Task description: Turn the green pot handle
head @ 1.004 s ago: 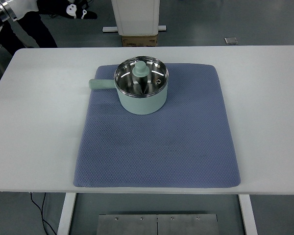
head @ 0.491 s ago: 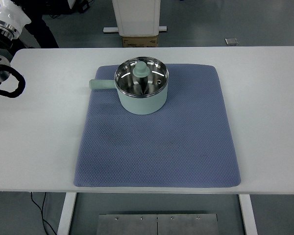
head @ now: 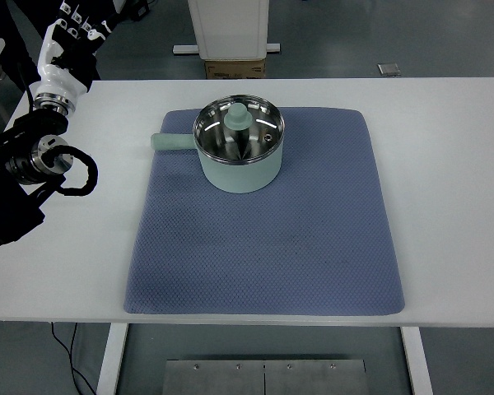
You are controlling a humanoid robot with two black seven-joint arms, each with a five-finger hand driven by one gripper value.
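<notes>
Colour and place: pale green pot [head: 238, 156] sits on a blue-grey mat [head: 263, 222], near the mat's far edge, left of its middle.
Handle: the green handle [head: 171, 141] sticks out toward the table's left edge, its long axis running parallel to the far edge (its tip just overhangs the mat's left edge).
Lid: a green-knobbed glass lid covers the pot.
Room: the white table [head: 445, 164] lies bare around the mat; the mat's near half is open.
Left hand [head: 68, 37]: raised over the far-left corner, white fingers loosely spread, gripping nothing.
Pot to hand: well apart, pot to its right and nearer.
</notes>
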